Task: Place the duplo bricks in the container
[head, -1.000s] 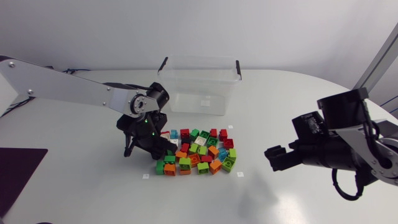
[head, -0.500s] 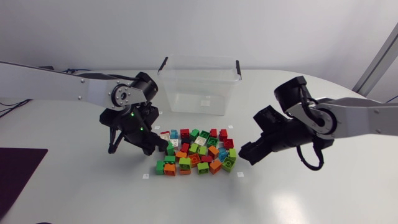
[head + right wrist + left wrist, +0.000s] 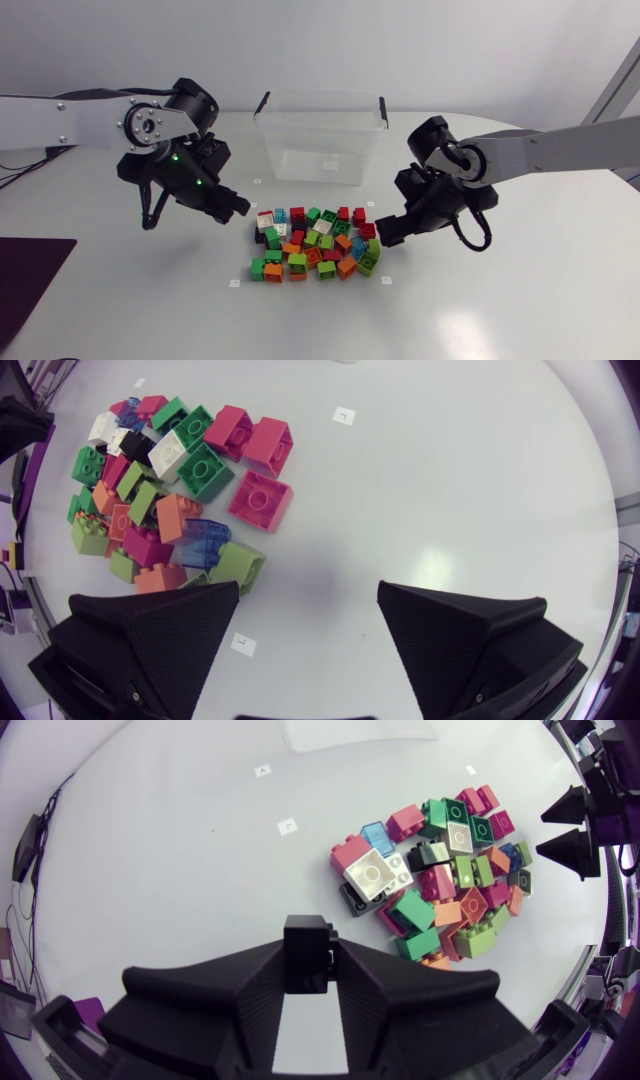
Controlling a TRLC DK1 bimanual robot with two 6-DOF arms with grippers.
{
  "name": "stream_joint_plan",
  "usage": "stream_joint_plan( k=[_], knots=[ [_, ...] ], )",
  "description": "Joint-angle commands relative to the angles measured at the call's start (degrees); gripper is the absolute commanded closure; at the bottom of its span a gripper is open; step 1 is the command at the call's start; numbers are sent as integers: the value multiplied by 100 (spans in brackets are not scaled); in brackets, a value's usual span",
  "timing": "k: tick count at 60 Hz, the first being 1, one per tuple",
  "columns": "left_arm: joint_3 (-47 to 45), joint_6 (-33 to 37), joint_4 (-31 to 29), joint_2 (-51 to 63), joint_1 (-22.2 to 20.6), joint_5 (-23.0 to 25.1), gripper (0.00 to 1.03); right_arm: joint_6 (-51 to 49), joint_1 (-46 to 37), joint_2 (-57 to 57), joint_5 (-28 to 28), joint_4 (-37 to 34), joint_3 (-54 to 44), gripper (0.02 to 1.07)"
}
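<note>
Head view: your left gripper [image 3: 232,205] hangs above the table [image 3: 480,310], just beside the far left corner of the brick pile [image 3: 315,245], toward the table's left edge. Your right gripper [image 3: 383,232] is at the pile's right side, close to the table surface.

Left wrist view: the left gripper [image 3: 308,970] is empty and partly closed, hanging above the table. The brick pile [image 3: 440,870] lies ahead of the gripper and off to one side. A white brick [image 3: 370,875] sits at the pile's nearest corner.

Right wrist view: the fingers of the right gripper [image 3: 308,600] stand wide apart, with only bare table between them. A lime green brick [image 3: 237,567] lies just ahead of one fingertip. A translucent blue brick [image 3: 205,535] touches it, and a pink brick [image 3: 260,500] lies beyond.

The clear container [image 3: 320,150] stands near the middle of the table's far edge, a little apart from the pile. The loose bricks, red, green, orange, blue and white, are heaped at the table's centre. Small white markers [image 3: 234,283] lie around the heap. A dark mat [image 3: 30,270] lies at the table's near left corner.
</note>
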Motion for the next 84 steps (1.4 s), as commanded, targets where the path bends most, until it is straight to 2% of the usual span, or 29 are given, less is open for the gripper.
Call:
stream_joint_plan(
  k=[1, 9, 23, 30, 49, 65, 67, 78, 79, 84],
  knots=[
    [148, 108, 55, -271, 37, 40, 79, 539, 214, 59, 137, -202, 173, 7],
    [157, 91, 204, -455, 19, 84, 79, 899, 565, 367, 401, -299, 401, 7],
    [-19, 135, 670, -974, -51, 101, 79, 1031, 574, 938, 409, -228, 647, 8],
    [69, 117, 960, -1237, -139, 198, 79, 1119, 600, 1009, 427, -193, 647, 14],
    [456, 73, 951, -912, -157, 198, 79, 1066, 451, 543, 453, -387, 234, 16],
    [772, 56, 1013, -684, -200, 198, 78, 1005, 504, 648, 453, -404, 129, 17],
    [860, 38, 1057, -657, -209, 207, 78, 1013, 548, 666, 453, -395, 93, 23],
    [1229, -15, 1136, -526, -236, 207, 78, 961, 583, 552, 453, -404, -47, 40],
    [1308, -24, 1144, -490, -236, 207, 78, 952, 592, 525, 445, -369, -73, 46],
    [1528, -59, 1162, -341, -253, 207, 78, 934, 635, 490, 436, -281, -153, 55]
  ],
)
